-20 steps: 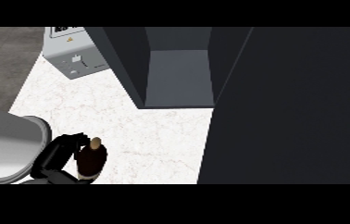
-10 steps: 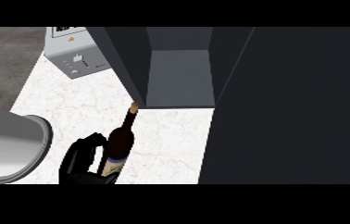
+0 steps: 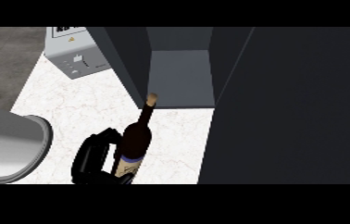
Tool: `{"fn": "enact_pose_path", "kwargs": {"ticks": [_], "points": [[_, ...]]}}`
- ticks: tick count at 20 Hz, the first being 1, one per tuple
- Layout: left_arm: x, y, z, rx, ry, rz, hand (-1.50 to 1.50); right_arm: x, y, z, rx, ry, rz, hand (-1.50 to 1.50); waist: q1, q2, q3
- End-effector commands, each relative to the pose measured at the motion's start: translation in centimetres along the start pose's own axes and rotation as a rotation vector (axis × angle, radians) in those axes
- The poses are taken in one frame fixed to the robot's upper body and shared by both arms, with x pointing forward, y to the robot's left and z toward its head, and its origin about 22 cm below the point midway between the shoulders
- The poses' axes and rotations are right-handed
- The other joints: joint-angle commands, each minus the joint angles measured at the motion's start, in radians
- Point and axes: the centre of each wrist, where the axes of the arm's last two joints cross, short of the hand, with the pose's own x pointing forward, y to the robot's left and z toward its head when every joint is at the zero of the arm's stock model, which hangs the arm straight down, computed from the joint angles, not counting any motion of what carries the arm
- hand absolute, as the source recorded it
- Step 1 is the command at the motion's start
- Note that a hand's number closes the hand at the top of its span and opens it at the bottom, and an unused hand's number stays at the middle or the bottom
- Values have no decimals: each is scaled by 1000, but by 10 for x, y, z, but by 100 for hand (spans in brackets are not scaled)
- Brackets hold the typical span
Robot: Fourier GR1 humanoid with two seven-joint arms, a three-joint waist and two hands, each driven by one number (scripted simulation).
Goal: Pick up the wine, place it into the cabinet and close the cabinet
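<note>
— What has changed just now?

— A moment ago my left hand (image 3: pixel 94 156) was lower and more to the left, and the wine bottle (image 3: pixel 137 142) looked short in it. Now the bottle is raised and carried to the right. It leans, and its cork (image 3: pixel 152 97) points up and away from my fingers (image 3: pixel 103 137), just at the front edge of the cabinet (image 3: pixel 181 79).

— And your fingers, how are they?

— They are curled round the lower body of the bottle from its left side, near the label. The bottle is just right of them and touches them.

— What does this mean for the task?

— I judge the pick is done and the carry is under way. The bottle is not yet inside, and the closing comes after that.

— Count the things for me, left to right.

— Left of my fingers, one grey metal basin (image 3: pixel 24 146), partly cut by the edge. Above my fingers and a little left, well apart, one grey box with controls (image 3: pixel 74 56). Then one hand and one bottle. Beyond the fingers, one cabinet with one open compartment. Far right of the fingers, one dark panel (image 3: pixel 280 107), which I take for the cabinet door. All stand on one white counter (image 3: pixel 75 102). My right hand does not show.
</note>
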Motion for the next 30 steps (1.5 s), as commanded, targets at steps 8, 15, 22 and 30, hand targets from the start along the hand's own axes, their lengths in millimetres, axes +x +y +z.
{"fn": "enact_pose_path", "kwargs": {"ticks": [8,15,22,30], "points": [[22,-69,-8,-32,-24,-15,150,38,-11,32,-12,-89,-36,-150,-4,2,0],[33,-96,-42,56,-77,-101,150,32,-8,35,-11,-79,-40,-150,-11,2,0],[41,-91,-82,85,-63,-179,150,35,-11,40,-9,-62,-24,-150,-12,3,-1],[51,-88,-142,86,-58,-225,150,29,-16,29,-11,-70,-22,-150,-13,8,0]]}}
